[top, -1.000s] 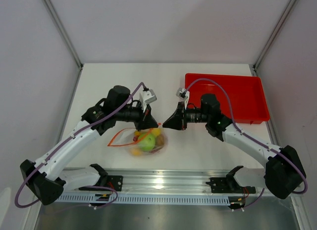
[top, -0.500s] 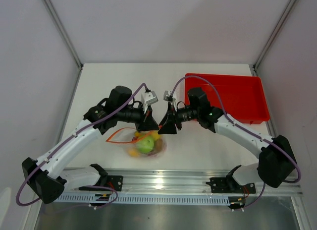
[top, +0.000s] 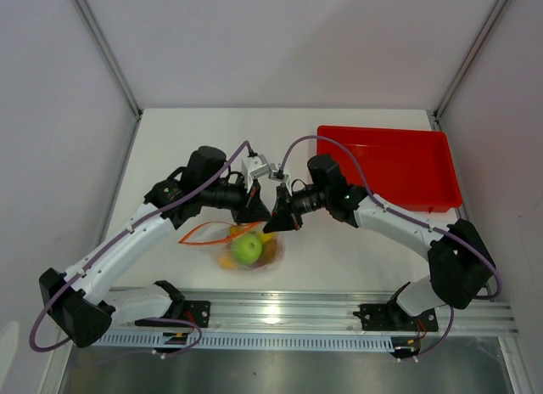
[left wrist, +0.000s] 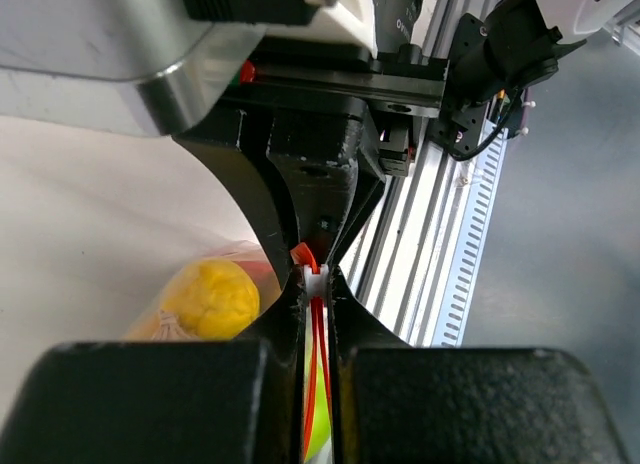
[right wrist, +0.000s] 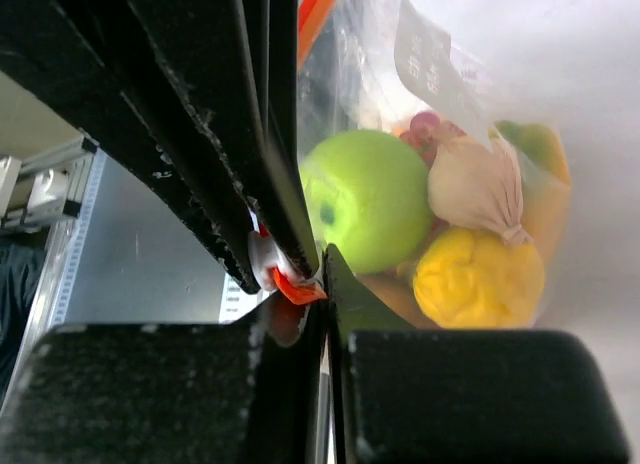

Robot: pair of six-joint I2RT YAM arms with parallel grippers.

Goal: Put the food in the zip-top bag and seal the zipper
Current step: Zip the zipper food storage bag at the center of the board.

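- Two grippers meet at one spot over the near centre of the table, tip to tip above the zip-top bag.
- Left gripper: clenched on the zipper. The left wrist view shows the left gripper with its jaws pressed together and the orange-red strip running between them.
- Right gripper: also clamped on the zipper. In the right wrist view the right gripper pinches the strip's orange-red end, beside a small white piece.
- Change, right arm: one second ago its gripper hung close to the bag, off to the right of the left gripper. It has since swung leftward and now sits just beside the left gripper's tip.
- Change, left arm: almost none, same reach and same grip.
- Bag position: near the table's near edge, left of centre, just ahead of the aluminium rail. It was blurred one second ago and still is, in nearly the same place.
- Zipper: runs from the grippers leftward, out toward the table's left side.
- Food: inside the bag. The green apple lies nearest the mouth, with a yellow fruit and a pale beige piece just beyond it.
- Red tray: at the far right corner of the table, unchanged.
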